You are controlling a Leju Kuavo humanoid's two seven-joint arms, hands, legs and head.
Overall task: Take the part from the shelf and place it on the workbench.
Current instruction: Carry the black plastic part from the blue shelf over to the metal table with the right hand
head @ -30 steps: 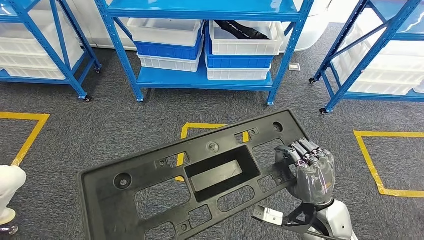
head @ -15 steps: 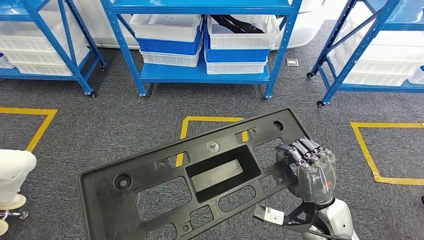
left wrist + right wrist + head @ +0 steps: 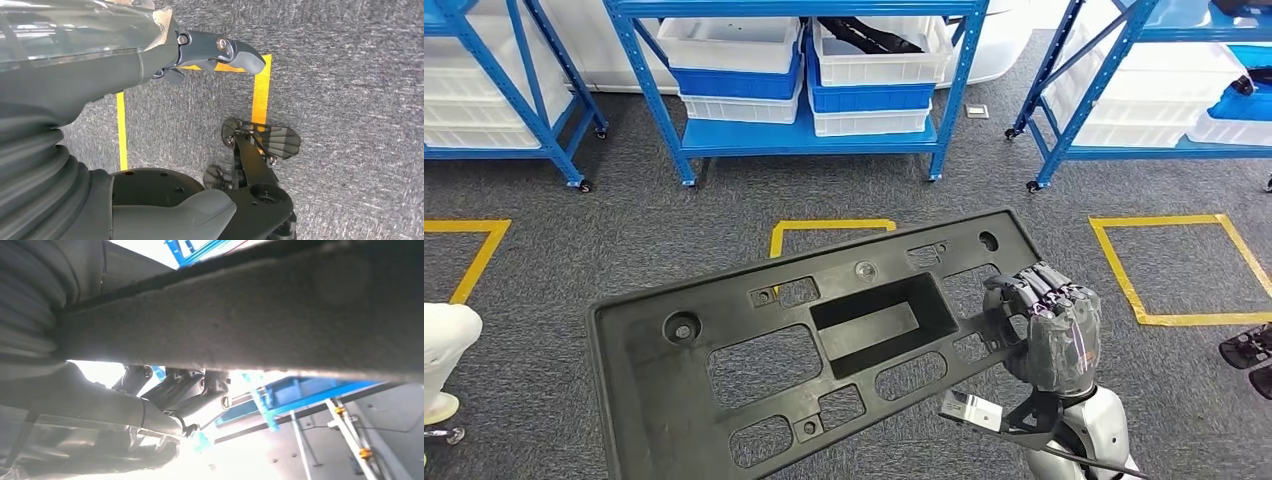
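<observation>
- Your right robot hand [image 3: 1052, 335] grips the part [image 3: 824, 350], a big flat black plastic panel, at its right end; the fingers [image 3: 1036, 295] curl over the panel's top face near the edge.
- The part is held in the air above the grey carpet [image 3: 674, 240], tilted so that its right end sits further from you than its left. It has a deep rectangular recess in the middle, cut-out windows around it and round holes near the corners.
- In the right wrist view the part's [image 3: 260, 315] rough dark underside crosses the frame, with the right robot hand [image 3: 165, 400] pressed up against it.
- Your left robot hand [image 3: 150, 55] hangs over the carpet and holds nothing. One dark finger [image 3: 235, 50] sticks out straight; how the rest of the fingers lie you cannot tell.
- Ahead of you stands a blue shelf [image 3: 809, 140] carrying white and blue bins [image 3: 869, 70]; something dark lies in the upper right bin.
- More blue shelves with white bins stand to the left [image 3: 494, 90] and to the right [image 3: 1144, 90].
- Yellow tape squares mark the carpet: one [image 3: 824, 228] partly hidden behind the part, one to the right [image 3: 1169, 265], and a corner at the left [image 3: 474, 255].
- A white piece of equipment with a metal knob shows at the left edge of the head view, and a black robot's feet at the right edge.
</observation>
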